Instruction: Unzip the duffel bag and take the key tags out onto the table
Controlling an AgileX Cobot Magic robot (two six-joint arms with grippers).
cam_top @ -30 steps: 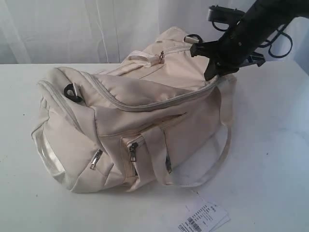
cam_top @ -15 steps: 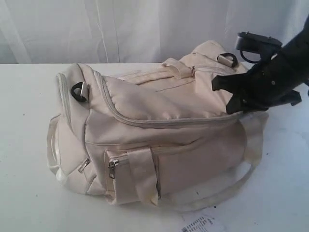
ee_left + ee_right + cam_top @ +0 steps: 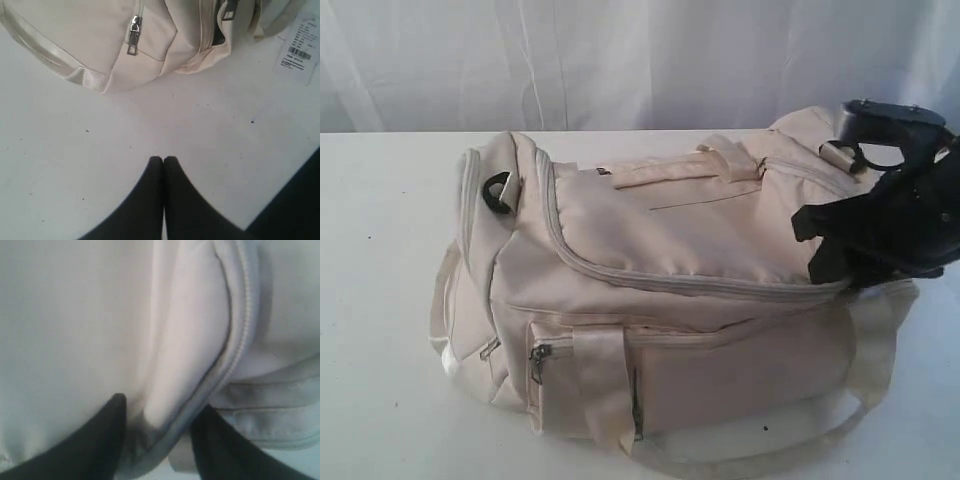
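Sits zipped on the surface (image 3: 380, 400): duffel bag (image 3: 660, 300), soft, slack, probably light. Key tags unseen, presumably inside. Right claw (image 3: 161, 407) opening at its cloth beside the zipper (image 3: 240, 340); left claw (image 3: 163, 160) clenched, empty. Better purchase: the zipper's pull, not cloth.

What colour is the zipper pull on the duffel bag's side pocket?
Silver metal. The zipper pull hangs against the cream duffel bag and shows best in the left wrist view.
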